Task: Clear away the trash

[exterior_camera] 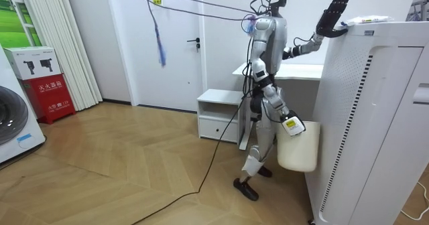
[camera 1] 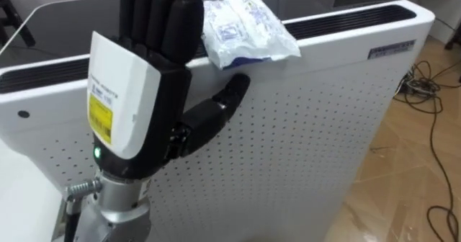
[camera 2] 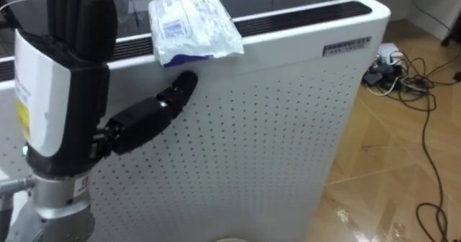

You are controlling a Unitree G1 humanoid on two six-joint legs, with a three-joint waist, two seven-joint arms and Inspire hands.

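The robot stands close against a tall white cabinet (camera 1: pixel 310 134) with a perforated near face and a dark slotted top, on a wooden floor (camera 1: pixel 425 177). In the room view a white bin (exterior_camera: pixel 297 148) hangs low by its hip, at the right robot hand (exterior_camera: pixel 289 123); how that hand's fingers sit on the rim I cannot tell. The left robot hand (camera 1: pixel 155 76) is raised at the cabinet's near edge, released, with its fingers straight and upright and its thumb stretched right along the perforated face. The garbage is a white plastic packet (camera 1: pixel 245 27) with blue print. It lies flat on the cabinet's top at the near edge, one corner slightly overhanging, just right of the raised fingers and just above the thumb tip; no contact is visible. It looks light, soft and crinkly, with a slick film that may slide away across the smooth top if pushed. The overhanging near corner seems the best hold: a pinch there between thumb below and fingers above, closed gently since the packet will crumple rather than resist.
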